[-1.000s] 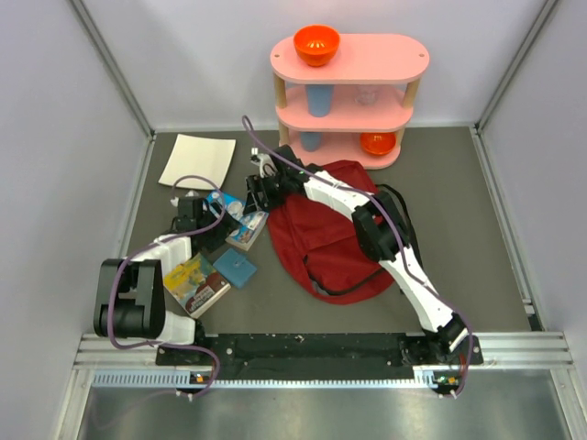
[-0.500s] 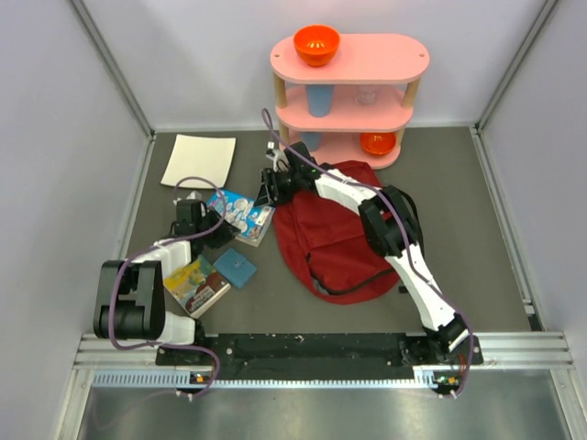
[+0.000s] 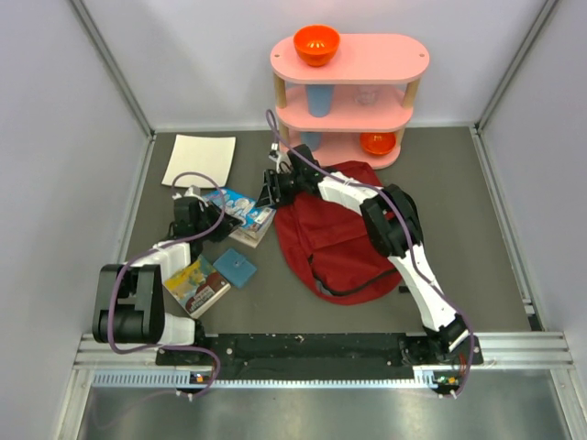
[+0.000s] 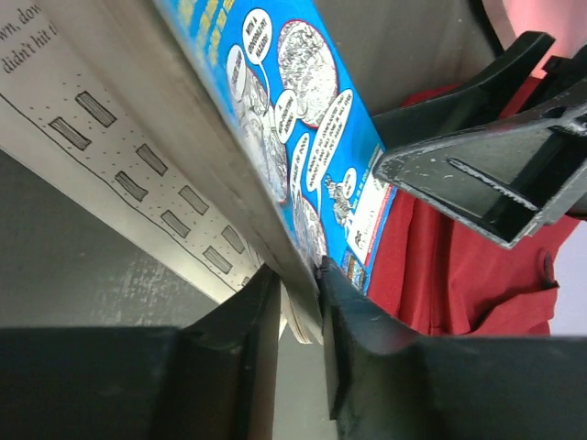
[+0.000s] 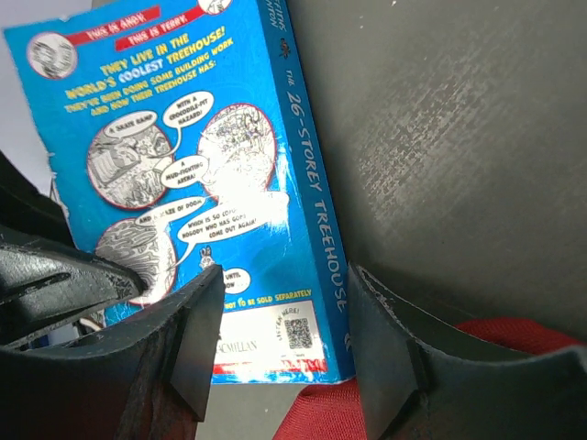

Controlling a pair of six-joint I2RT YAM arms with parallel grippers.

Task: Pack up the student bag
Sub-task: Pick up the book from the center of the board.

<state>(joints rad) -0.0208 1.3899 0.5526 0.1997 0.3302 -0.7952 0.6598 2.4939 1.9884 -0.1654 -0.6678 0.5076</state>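
From overhead, you're seeing the student bag (image 3: 335, 243) lying mid-table, blue book (image 3: 240, 209) outside it, just beside its left edge. L wrist: left gripper (image 4: 295, 275) is clamping the book's edge. R wrist: right gripper (image 5: 284, 275) is straddling its corner, half-wide; grip unclear.

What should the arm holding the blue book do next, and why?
Probably carry the book over toward the bag. The left tool is clamped on the book's edge, and the bag lies right beside it, with the right tool at the bag's edge there.
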